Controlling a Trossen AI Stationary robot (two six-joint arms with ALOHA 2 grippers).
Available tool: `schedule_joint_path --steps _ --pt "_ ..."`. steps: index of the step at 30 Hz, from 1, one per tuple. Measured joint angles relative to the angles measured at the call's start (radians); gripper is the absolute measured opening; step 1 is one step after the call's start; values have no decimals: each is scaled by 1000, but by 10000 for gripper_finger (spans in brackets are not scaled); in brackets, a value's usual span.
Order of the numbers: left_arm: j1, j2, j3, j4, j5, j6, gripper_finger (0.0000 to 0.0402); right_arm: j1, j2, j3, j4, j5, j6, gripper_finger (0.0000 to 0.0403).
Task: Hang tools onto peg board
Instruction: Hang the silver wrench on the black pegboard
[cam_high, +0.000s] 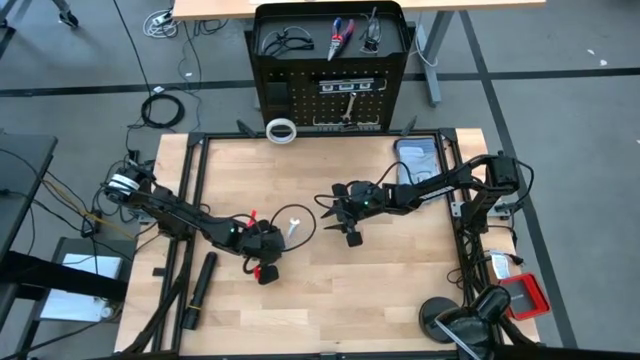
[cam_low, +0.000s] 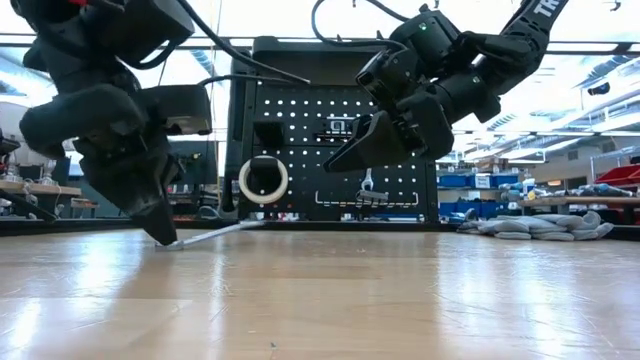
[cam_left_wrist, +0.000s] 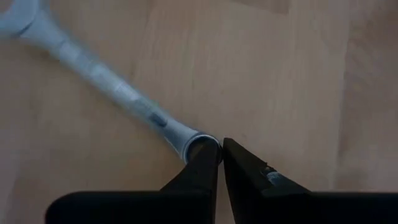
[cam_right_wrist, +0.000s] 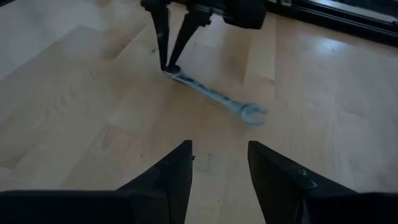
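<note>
Most of the job looked done. On the peg board (cam_high: 330, 75), the red-and-blue-handled pliers (cam_high: 341, 36) and two pairs of black-framed glasses (cam_high: 283, 42) sat up by the hooded top shelf, a black strip with white squares (cam_high: 350, 86) and a small hanging tool below it were on the panel face, and the white tape ring (cam_high: 282, 130) hung low on the board's left side.

One silver wrench (cam_right_wrist: 214, 95) was left, lying flat on the wooden counter (cam_high: 400, 290) well short of the board. The left end effector (cam_left_wrist: 220, 147) stood tip-down at the wrench's ring end, its fingers drawn nearly together and pinching that end; the wrench was not yet lifted, its length resting on the wood.

The right end effector (cam_right_wrist: 219, 163) hung above the counter just beside the wrench, fingers moderately parted and empty.

By my judgement, what remained was raising this wrench, carrying it to the board and hooking it on a free peg.
</note>
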Motion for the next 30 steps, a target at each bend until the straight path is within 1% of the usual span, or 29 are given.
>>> schedule_joint_path --steps 5,10,14,18,21,25,30 --pt "1 0 -24 14 -61 102 32 11 0 0 -4 0 1 162" --pt "1 -3 -60 28 -64 134 32 17 0 0 -3 0 18 162" --pt "1 -2 -64 38 -71 275 32 17 0 0 21 1 35 161" --pt "4 2 -67 89 -93 427 32 17 0 1 44 8 52 160" --pt "18 2 -68 114 -97 484 32 10 0 32 2 8 48 161" --pt "33 3 -68 126 -97 551 32 -6 0 84 -54 -4 -22 166" --pt "43 4 -70 148 -97 616 32 -50 17 127 -76 -88 -68 176"
